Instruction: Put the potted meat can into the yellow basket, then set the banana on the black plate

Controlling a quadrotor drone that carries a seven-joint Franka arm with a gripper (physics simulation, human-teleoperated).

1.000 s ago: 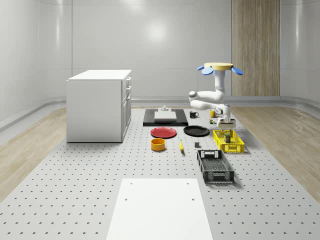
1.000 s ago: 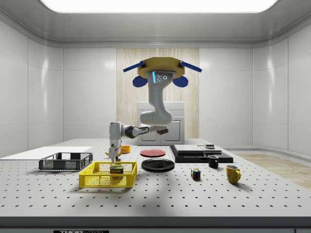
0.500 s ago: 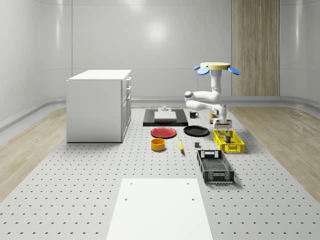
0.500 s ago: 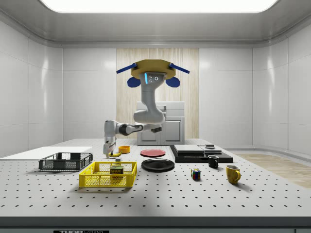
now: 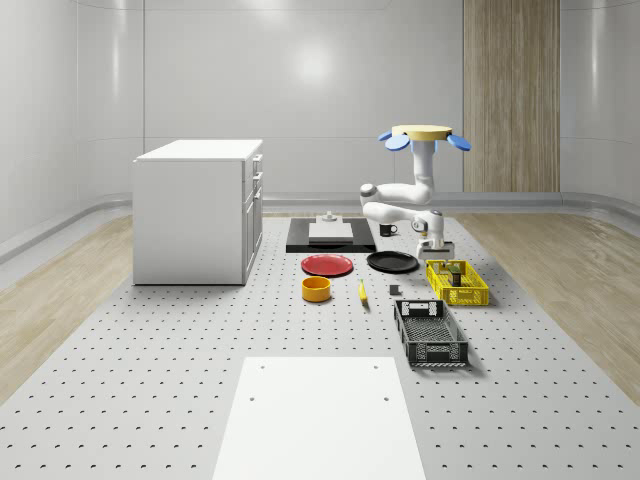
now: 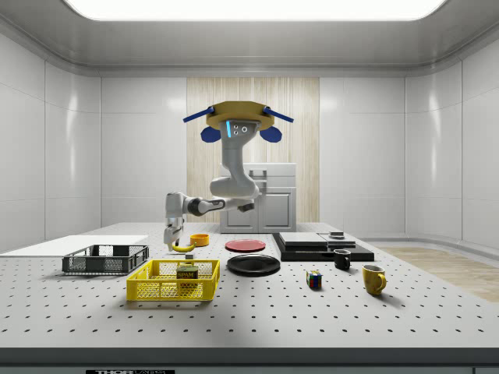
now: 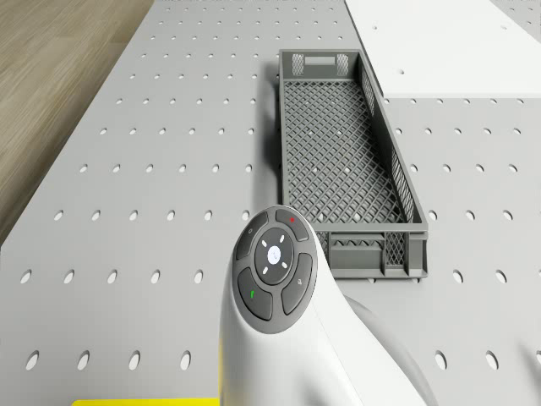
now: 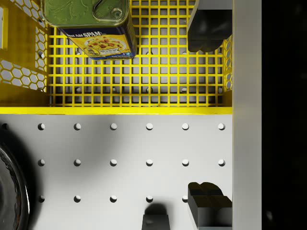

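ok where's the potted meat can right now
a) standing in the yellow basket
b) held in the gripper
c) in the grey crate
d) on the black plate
a: the potted meat can stands inside the yellow basket, and the open gripper has nothing between its fingers.

The whole-scene view looks down the tabletop (image 5: 150, 400) from high beyond its near edge, far off. The side view sits low at one side edge, facing across. Both share the drone (image 5: 418, 134), yellow basket (image 5: 470, 292) and black plate (image 5: 392, 262). The drone view looks forward and down, close over the grey crate (image 7: 347, 161). The wrist view looks straight down, very near, on the basket's rim.
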